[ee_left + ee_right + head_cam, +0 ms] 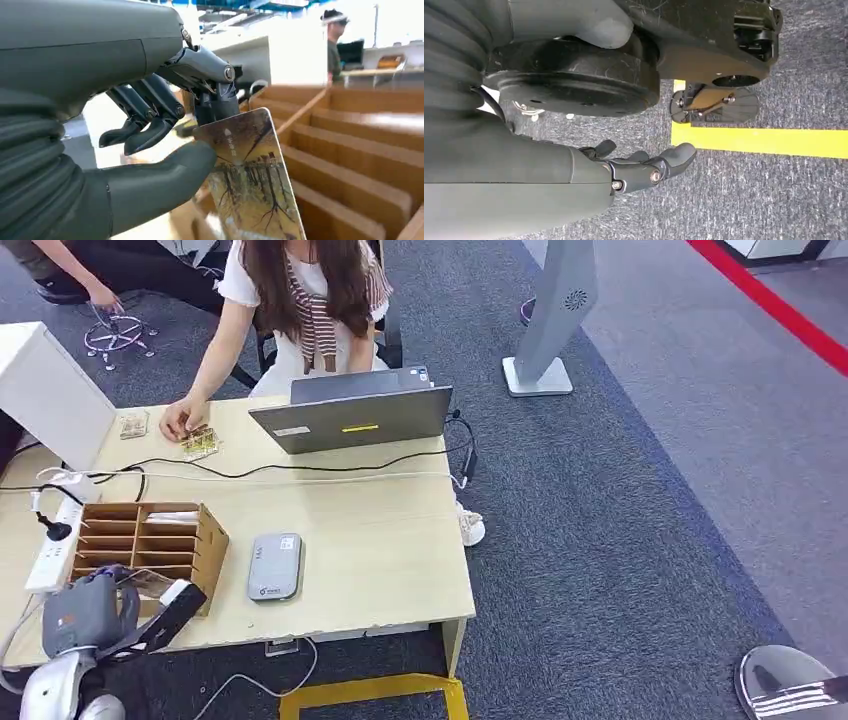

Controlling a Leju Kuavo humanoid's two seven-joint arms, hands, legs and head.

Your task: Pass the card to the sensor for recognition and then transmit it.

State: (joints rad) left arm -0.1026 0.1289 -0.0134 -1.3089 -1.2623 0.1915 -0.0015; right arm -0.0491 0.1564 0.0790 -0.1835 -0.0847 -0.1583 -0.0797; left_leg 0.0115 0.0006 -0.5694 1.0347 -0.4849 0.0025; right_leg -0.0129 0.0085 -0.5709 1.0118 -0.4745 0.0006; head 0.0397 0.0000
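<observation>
The card is a glossy rectangle printed with bare brown trees over a pale, yellowish ground, with small white marks near one rounded corner. The left robot hand pinches it between the thick grey thumb and a dark finger, while the other fingers curl loosely apart above it. From the head view, that left robot hand sits at the near left corner of the surface, with the card at the near side of the wooden organizer, whose open slots run in rows of light-brown dividers.

Just right of the organizer, a grey card reader lies flat on the surface, apart from the organizer and close to the near edge. To its right the pale wood runs bare up to the right edge. Farther back, a black cable crosses the surface from left to right in front of a grey laptop. A white power strip lies along the left edge.

A person sits at the far side, one hand resting on small items near the far left corner.

The right robot hand hangs low over grey carpet beside a yellow floor line, holding nothing, fingers stretched out and slightly apart.
</observation>
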